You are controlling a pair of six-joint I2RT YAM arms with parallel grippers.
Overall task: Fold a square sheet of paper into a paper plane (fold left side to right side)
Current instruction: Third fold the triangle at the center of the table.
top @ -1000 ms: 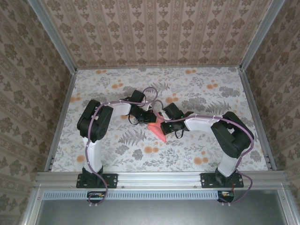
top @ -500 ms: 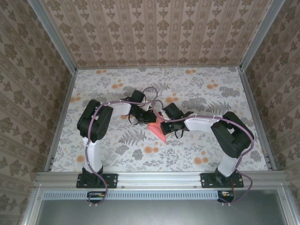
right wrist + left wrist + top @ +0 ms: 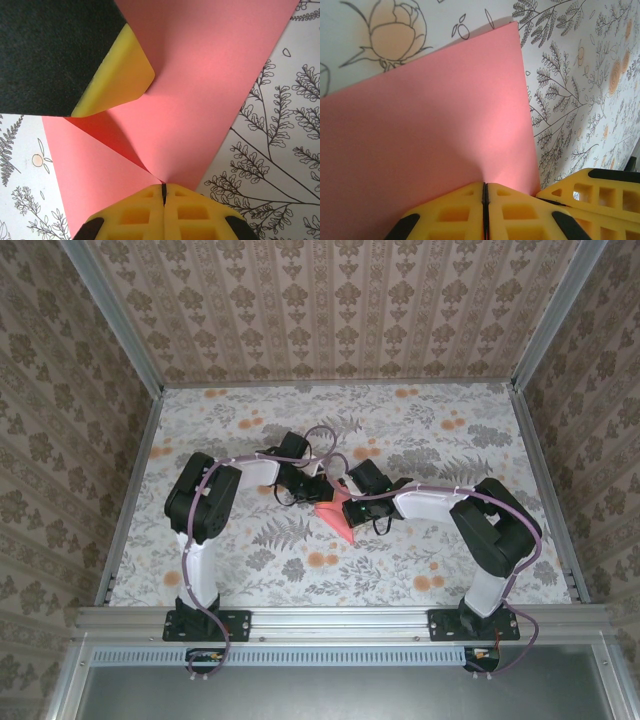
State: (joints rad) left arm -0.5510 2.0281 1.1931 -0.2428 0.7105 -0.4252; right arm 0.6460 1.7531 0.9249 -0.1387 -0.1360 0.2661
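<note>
The left gripper (image 3: 484, 187) is seen pressed together on the near edge of the thin salmon-pink square sheet of paper (image 3: 430, 130), and the right gripper (image 3: 163, 189) is likewise pinched shut on a raised part of the same sheet, just beside the left gripper's yellow finger (image 3: 120, 75). From above, the sheet is found at mid-table on the flower-printed tablecloth (image 3: 250, 430), tented between the two wrists. The left-to-right fold is judged to be in hand but not flattened. The left gripper would next move off to the left without carrying any edge across, while the sheet stays under the right gripper. Bare cloth is offered on every side and the patterned walls (image 3: 60, 440) are well apart, but the grippers themselves are crowded together.
</note>
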